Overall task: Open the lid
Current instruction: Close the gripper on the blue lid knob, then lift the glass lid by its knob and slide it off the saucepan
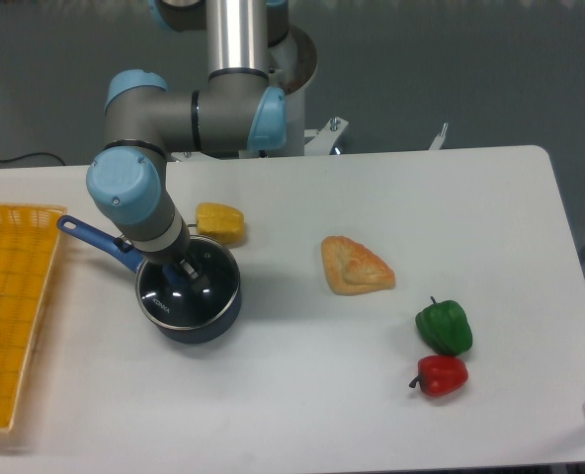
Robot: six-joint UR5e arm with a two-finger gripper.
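Observation:
A dark saucepan (199, 326) with a long blue handle (100, 241) sits at the left of the white table. The round clear glass lid (189, 286) with a thin metal rim rests on top of it. My gripper (187, 274) reaches down over the lid's centre, and its fingers hide the blue knob. Whether the fingers are closed on the knob cannot be made out from this overhead view.
A yellow pepper (219, 222) lies just behind the pan. A croissant (354, 265) is at mid-table, with a green pepper (444, 327) and a red pepper (440, 375) to the right. An orange basket (6, 306) stands at the left edge.

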